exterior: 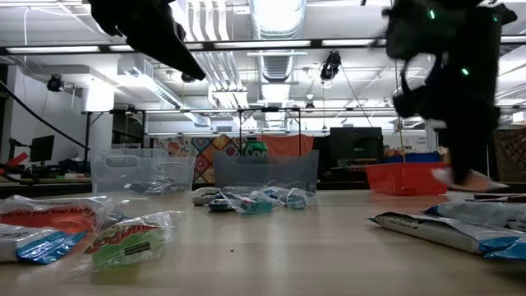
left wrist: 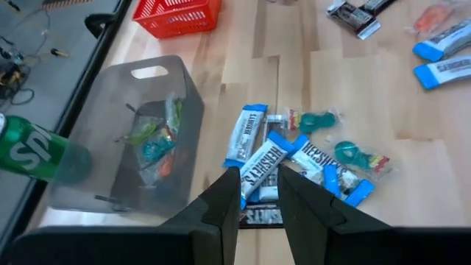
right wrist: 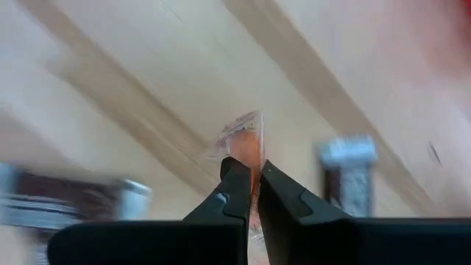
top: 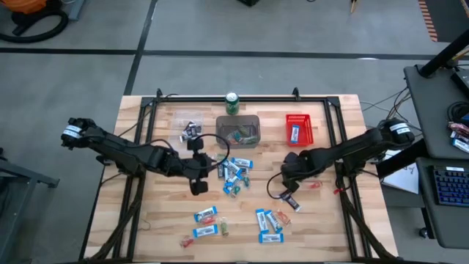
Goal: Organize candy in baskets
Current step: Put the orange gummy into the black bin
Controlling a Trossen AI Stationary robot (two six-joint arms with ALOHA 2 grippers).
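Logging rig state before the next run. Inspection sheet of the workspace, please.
Surface: wooden table, sweets scattered across it.
Job's things: clear bin with a few dark bars; grey bin with small sweets; red bin with one blue-and-white bar; loose pile at centre; more bars near the front edge.
Clutter: green can behind the grey bin.
Grippers: left claw partly open and empty over the pile; right claw shut on an orange-red sweet, right of centre.
Cables: black cable looping on the left arm.
Surroundings: workshop floor, desk with keyboard on the right.
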